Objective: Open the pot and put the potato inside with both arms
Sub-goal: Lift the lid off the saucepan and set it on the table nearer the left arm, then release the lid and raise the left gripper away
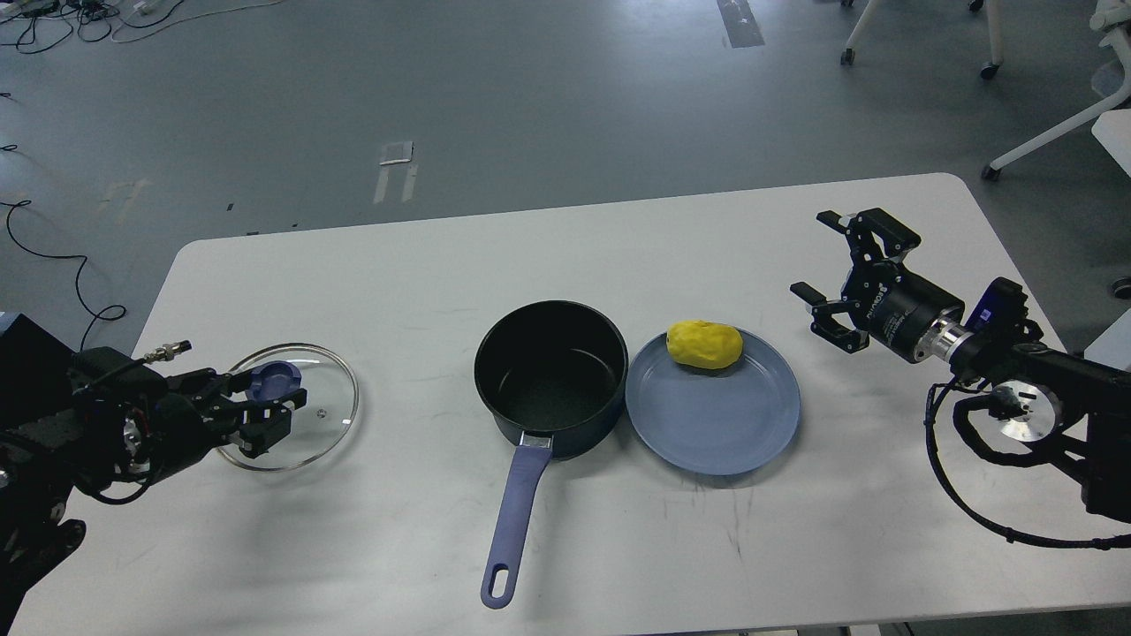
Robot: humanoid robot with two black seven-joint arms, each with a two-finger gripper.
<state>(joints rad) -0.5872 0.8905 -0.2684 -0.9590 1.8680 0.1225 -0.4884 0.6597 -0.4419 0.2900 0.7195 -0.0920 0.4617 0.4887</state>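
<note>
Head view: the left tool (269, 411) sits over the near-left part of the bench (398, 265), its dark fingers (281, 399) spread around the blue knob (274, 380) of the glass lid (331, 415). Whether the fingers actually press on the knob cannot be told, since they are dark and overlap it. The lid is just above the bench, well apart from the pot. The left arm (79, 433) comes in low from the bench's left edge.

The right tool (835, 274) hangs above the right side of the bench with its jaws spread wide and nothing between them. It points toward the middle of the bench, and the right arm (1016, 362) trails cables back past the right edge.

The pot (552, 375) stands upright at the middle of the bench, uncovered, its black inside bare. Its long blue-purple handle (517, 512) runs toward the near edge, ending in a loop hole. Just right of the pot, its rim touching or nearly touching the pot's wall, lies a flat blue plate (716, 424). The potato (704, 344) rests on the far part of that plate, near the rim, between the pot and the right tool but apart from both.
</note>
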